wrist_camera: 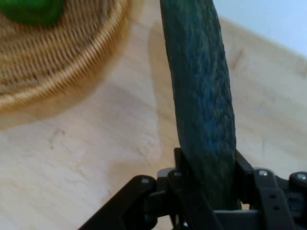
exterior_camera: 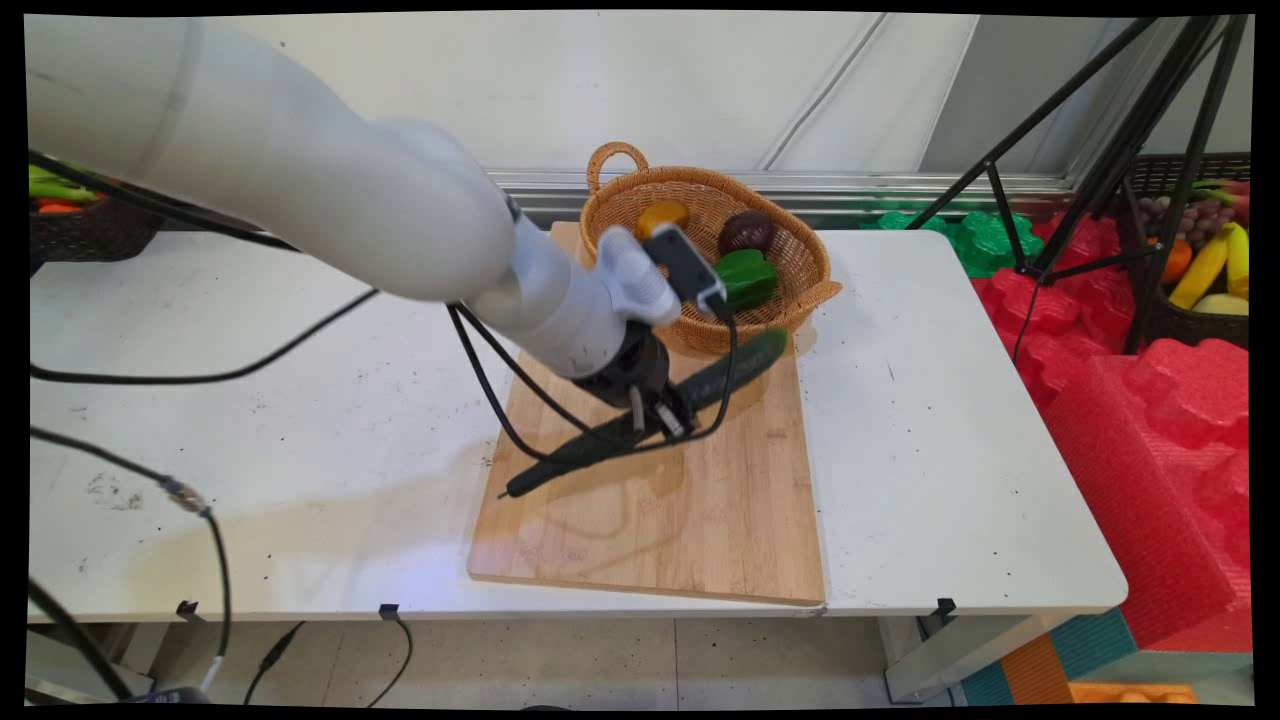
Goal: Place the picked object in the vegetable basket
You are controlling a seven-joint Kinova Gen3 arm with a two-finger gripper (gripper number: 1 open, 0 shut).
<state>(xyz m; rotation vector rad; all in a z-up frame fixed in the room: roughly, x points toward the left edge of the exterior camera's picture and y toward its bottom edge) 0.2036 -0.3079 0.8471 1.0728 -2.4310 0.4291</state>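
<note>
The wooden cutting board (exterior_camera: 690, 510) lies on the white table (exterior_camera: 300, 470). Over its middle the gripper (exterior_camera: 655, 415) pinches a long dark cucumber (wrist_camera: 204, 105) between its jaws. Beyond, the wicker basket (exterior_camera: 800, 250) holds a green pepper (exterior_camera: 745, 278).

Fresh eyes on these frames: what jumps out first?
The long dark cucumber hangs slantwise above the wooden cutting board mid-table, with the black tool shut on its middle; the hand view shows it wedged between the fingers. Just behind, a wicker basket on the board's far end holds a green pepper, a dark purple item and an orange one.
</note>
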